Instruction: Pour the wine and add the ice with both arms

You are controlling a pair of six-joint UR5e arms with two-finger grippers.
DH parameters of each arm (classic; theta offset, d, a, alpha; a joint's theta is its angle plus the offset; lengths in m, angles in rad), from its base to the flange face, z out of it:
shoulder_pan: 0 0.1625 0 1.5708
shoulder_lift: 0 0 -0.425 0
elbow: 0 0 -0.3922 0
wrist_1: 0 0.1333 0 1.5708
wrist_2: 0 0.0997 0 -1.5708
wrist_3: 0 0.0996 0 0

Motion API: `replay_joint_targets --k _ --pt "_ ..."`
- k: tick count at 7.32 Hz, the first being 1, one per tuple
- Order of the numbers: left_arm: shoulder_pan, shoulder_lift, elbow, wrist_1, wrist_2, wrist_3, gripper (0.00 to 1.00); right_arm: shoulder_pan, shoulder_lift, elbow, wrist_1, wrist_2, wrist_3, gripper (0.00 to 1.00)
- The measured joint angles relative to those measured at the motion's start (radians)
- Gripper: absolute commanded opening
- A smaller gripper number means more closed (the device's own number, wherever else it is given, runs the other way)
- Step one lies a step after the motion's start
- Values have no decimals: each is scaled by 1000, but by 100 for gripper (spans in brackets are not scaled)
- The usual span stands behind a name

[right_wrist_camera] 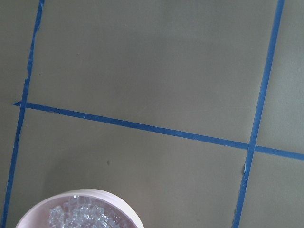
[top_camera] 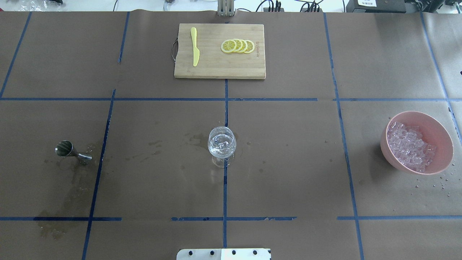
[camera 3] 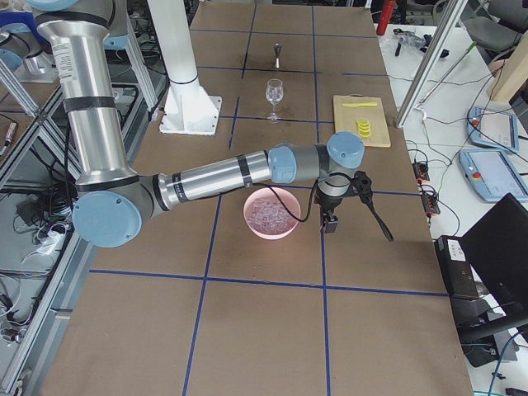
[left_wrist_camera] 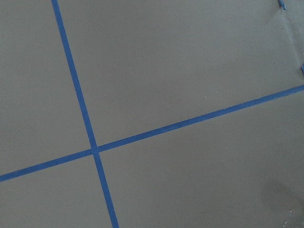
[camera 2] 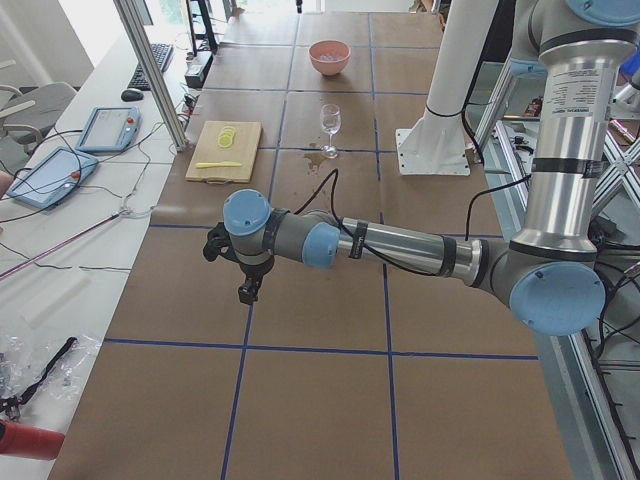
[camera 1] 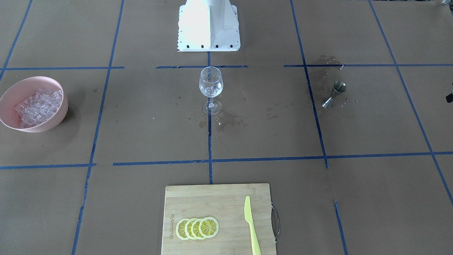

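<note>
Ice (top_camera: 223, 143) sits in the wine glass (top_camera: 220, 161) at the overhead frame's centre, and more is heaped in the pink bowl (top_camera: 442, 131) at right. The wine is too pale to make out. The jigger (top_camera: 70, 151) stands at left. My left tool (camera 2: 248, 290) and right tool (camera 3: 330, 221) hang over bare table (top_camera: 288, 162); whether they are apart or together I cannot tell. Filling looks done, and both tools are already up high, clear of the bowl.

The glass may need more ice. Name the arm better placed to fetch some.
Probably right. The right arm ends beside the pink bowl of ice, whose rim shows in its wrist camera. The left arm is at the table's opposite end.
</note>
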Motion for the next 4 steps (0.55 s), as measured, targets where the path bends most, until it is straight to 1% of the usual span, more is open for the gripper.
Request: replay_joint_targets --k 1,4 --pt "-1 5 -1 -19 0 -5 100 0 -2 -2 0 3 2 100" --pt "0 3 8 -34 1 -13 100 1 -8 -12 4 48 -5 100"
